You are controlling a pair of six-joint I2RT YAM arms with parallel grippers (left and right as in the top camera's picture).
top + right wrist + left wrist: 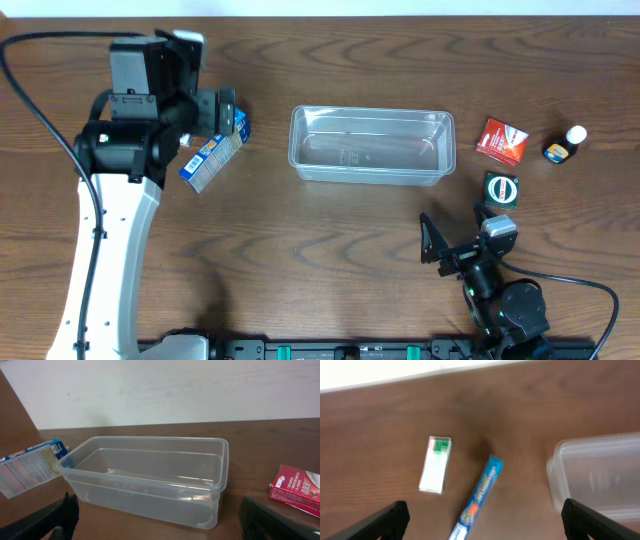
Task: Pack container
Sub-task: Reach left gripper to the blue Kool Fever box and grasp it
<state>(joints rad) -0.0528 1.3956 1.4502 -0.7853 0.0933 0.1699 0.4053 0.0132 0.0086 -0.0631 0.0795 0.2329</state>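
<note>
Around the container (370,146) we see a blue carton (212,160) lying at a slant off its left end, partly under the left arm. In the left wrist view a small white-and-green box (436,465) lies just beyond that carton, farther from the container. Off the container's right end sits a red box (503,140). A small bottle (565,145) with a white cap stands farther out on the same side. A dark thing with a green face (501,188) lies near the container's right front corner, just beside the right arm's fingers. The container itself sits mid-table (300,250), upright with its open side up, and the wood shows through its clear walls. Its long axis runs left to right, parallel to the table's far edge. The left gripper (487,525) hangs above the carton to the container's left, jaws spread wide and holding nothing. The right gripper (160,530) is low in front of the container's right half, facing its long front wall, jaws likewise spread wide with nothing between them.
</note>
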